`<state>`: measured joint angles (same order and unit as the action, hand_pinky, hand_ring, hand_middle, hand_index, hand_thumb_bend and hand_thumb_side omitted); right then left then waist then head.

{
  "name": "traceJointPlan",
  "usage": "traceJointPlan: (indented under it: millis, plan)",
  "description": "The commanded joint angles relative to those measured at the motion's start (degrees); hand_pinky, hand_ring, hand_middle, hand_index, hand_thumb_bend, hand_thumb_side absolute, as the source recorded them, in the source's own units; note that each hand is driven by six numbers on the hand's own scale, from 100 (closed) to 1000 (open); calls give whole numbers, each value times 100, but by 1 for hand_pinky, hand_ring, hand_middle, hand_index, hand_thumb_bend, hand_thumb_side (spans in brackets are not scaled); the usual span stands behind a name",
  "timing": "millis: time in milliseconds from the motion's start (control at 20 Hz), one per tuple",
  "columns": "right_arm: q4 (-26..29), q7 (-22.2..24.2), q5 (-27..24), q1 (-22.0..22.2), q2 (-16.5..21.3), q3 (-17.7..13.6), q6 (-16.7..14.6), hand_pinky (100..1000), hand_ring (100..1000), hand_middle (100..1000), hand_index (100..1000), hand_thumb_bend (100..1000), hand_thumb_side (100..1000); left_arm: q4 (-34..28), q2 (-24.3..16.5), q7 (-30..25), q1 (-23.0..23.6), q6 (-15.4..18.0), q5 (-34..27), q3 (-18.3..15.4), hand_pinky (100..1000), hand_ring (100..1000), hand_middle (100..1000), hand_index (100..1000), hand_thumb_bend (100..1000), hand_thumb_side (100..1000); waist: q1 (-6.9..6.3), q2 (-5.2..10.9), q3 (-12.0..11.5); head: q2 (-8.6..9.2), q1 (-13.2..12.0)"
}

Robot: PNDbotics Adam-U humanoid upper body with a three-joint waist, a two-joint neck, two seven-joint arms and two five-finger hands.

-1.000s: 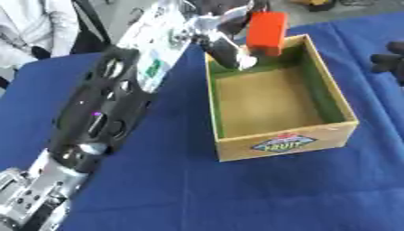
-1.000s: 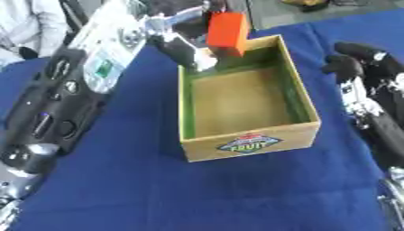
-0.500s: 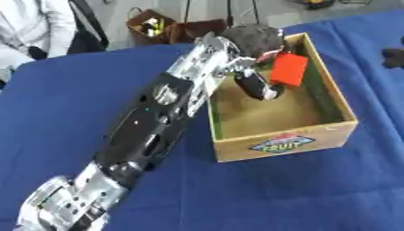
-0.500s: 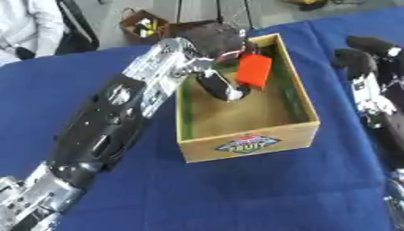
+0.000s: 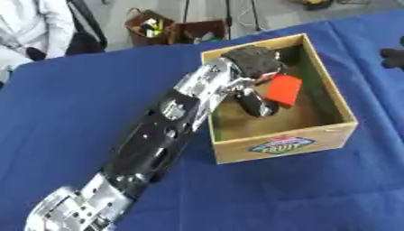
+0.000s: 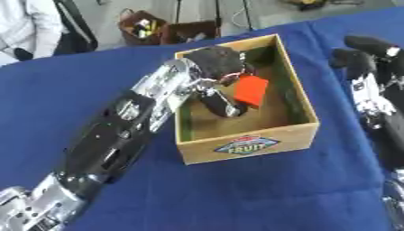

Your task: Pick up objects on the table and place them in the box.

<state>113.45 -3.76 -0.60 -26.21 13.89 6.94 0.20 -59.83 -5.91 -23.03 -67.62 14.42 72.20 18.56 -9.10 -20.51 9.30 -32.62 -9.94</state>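
Left robot hand (image 5: 251, 61) inside box (image 5: 331, 101), curled on red block (image 5: 282, 90).
Looks rigid, light, probably smooth; best pinched across flat faces. Right robot hand (image 6: 371, 74) idle, fingers relaxed.

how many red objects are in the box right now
1: a red block inside the box, held by the left hand reaching in. The hand and arm cover part of the box floor, so another could be hidden.

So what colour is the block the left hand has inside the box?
The block is red-orange, clearest in the left eye view.
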Motion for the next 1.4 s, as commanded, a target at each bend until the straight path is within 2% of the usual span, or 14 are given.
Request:
traceJointPlan:
  millis: [50,100,200,300,350,400,550,650,750,850,1050,1100,1200,1400]
  plan:
    - [114,18,-44,-47,27,0,-9,991,834,579,796,100,551,-114,-35,-23,-96,82,-39,33,474,569,535,814,100,536,54,109,-11,50,16]
    - [114,18,-43,-44,26,-1,-8,991,833,579,796,100,551,-145,-44,-32,-93,85,-28,36,490,622,618,898,100,577,56,111,-13,47,20]
    - [114,19,-42,-38,25,-3,-4,992,833,579,796,100,550,-202,-62,-37,-84,67,24,33,524,677,690,957,164,620,60,114,-20,46,27]
    - [114,23,-43,-34,22,-2,0,992,832,579,796,100,551,-236,-76,-34,-78,23,129,25,631,762,765,1000,303,698,66,116,-24,44,27]
    - [114,26,-44,-33,20,0,0,992,832,579,796,100,551,-246,-79,-30,-73,4,193,22,631,762,765,1000,303,698,68,116,-25,43,25]
    - [114,27,-44,-28,17,-1,2,992,832,579,796,100,551,-259,-93,-16,-63,-41,271,0,706,821,824,1000,412,778,75,119,-31,40,31]
    - [114,34,-47,-12,1,0,18,992,832,578,796,100,556,-349,-121,103,-5,-205,440,-77,698,817,818,1000,479,861,122,130,-61,18,67]
    - [114,43,-44,-18,-4,1,33,992,832,578,796,100,558,-458,-171,173,37,-235,424,-106,696,816,816,1000,491,875,162,134,-70,14,103]
    - [114,25,-41,-33,-14,-17,19,990,831,579,796,100,561,-669,-262,288,123,-306,302,-193,661,789,781,997,423,886,204,157,-108,-17,116]
    - [114,-3,-34,-22,-23,-39,14,990,831,580,796,100,560,-1111,-394,478,216,-454,46,-309,620,757,748,976,315,867,232,177,-159,-52,153]
    - [114,-60,-4,16,-5,-81,9,989,831,580,796,100,564,-2298,-837,865,478,-915,-936,-459,581,700,668,942,194,873,262,245,-289,-213,242]
    - [114,-75,7,34,7,-93,8,988,831,580,796,100,563,-2610,-1016,936,558,-1007,-1218,-474,561,678,648,931,137,861,258,269,-332,-273,256]
    - [114,-106,29,67,19,-114,9,989,831,580,796,100,562,-3256,-1378,1072,793,-1211,-1842,-530,524,645,620,915,103,860,253,298,-401,-340,277]
    - [114,-144,51,69,13,-134,0,988,831,581,796,100,564,-4336,-1836,1411,1281,-1658,-2855,-799,483,599,581,890,112,843,284,308,-487,-356,337]
